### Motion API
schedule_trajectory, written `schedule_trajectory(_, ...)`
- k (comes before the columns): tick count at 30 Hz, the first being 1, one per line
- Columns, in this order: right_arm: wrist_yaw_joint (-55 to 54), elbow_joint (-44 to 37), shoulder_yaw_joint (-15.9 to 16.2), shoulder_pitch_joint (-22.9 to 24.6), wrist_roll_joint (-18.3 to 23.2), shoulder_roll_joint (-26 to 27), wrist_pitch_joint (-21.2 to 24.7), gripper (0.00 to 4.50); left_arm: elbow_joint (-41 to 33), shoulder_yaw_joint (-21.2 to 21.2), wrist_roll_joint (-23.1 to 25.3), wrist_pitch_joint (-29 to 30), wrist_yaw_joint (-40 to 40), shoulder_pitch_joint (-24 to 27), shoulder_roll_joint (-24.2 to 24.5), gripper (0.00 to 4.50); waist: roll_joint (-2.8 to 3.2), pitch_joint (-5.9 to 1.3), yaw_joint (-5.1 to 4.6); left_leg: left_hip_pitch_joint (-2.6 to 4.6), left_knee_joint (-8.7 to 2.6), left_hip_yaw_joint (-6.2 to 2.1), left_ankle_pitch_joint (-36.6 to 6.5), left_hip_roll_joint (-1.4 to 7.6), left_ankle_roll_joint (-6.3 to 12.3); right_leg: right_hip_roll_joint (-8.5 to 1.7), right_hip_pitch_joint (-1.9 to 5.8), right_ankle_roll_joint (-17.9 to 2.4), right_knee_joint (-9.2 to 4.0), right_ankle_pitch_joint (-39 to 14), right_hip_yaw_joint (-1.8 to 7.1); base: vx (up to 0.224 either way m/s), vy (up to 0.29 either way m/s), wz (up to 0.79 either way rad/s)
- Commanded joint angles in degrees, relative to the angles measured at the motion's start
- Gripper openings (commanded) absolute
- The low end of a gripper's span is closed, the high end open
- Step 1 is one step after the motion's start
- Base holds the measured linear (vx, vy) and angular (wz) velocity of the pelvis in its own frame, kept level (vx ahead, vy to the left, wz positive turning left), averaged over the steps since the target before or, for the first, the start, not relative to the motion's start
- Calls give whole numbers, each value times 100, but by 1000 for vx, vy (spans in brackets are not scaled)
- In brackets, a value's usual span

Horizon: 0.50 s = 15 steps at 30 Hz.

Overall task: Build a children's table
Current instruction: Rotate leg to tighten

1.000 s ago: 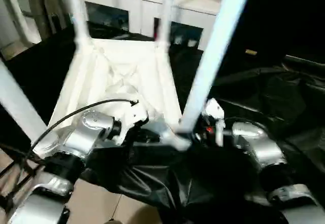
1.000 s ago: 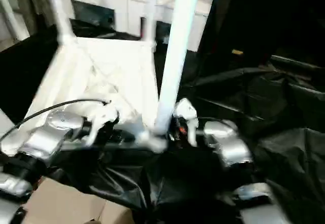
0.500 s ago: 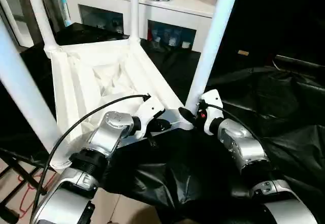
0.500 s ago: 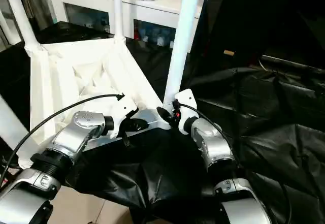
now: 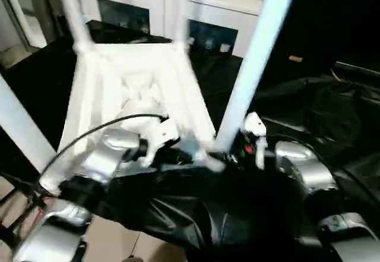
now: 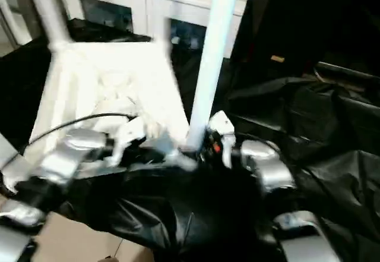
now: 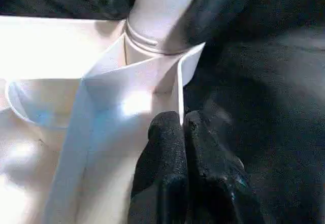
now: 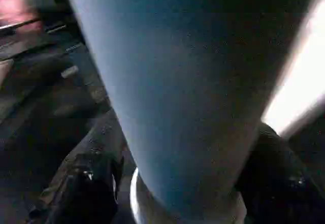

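Grippers sat nearest, at the tabletop's near-right corner. Left gripper was pinched tight on the thin rim wall of the tabletop just beside the corner socket. Right gripper had a finger either side of the base of the near-right leg, jaws fairly wide; too close and dark to tell if the pads were touching the tube, so grip vs. let-go unclear.

Tabletop lay upside down on black sheeting, ribs up, four legs standing in its corners: near-right one, near-left leg, far-left leg, far-right leg.

Risks, as judgement: near-right leg may not have been fully seated; if the right jaws came away early it could tilt or pop out of the socket. Left pinch was on a thin wall, so a pull or twist could slip off or tip the whole table, and the loose sheeting would let it slide. Forearm cable ran over the tabletop and could snag a rib.

Containers: white cabinet at the far side, glass doors, small blurry items inside and on top, not identifiable. Corner sockets each held a leg.
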Motion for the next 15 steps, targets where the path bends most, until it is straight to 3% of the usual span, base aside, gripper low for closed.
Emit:
schedule_trajectory(1, 324, -47, 222, 79, 32, 29, 96, 289, -65, -199, 6, -42, -121, 35, -104, 0, 75, -284, 13, 37, -304, 75, -796, 72, 365, -281, 314, -1493, -308, 239, 202, 0, 0, 0)
schedule_trajectory(5, 711, -97, 296, 75, 74, -79, 247, 254, -85, -205, -25, -74, -505, 41, 121, 0, 68, -268, 60, 47, -335, 65, -1069, 77, 163, -305, 302, -1370, -346, -338, 206, 0, 0, 0)
schedule_trajectory(15, 753, -297, 396, 233, 143, 38, 368, 219, 22, -128, 18, -98, -276, 15, 112, 0, 47, -282, 65, 32, -320, 64, -891, 56, 141, -306, 307, -1325, -327, -169, 212, 0, 0, 0)
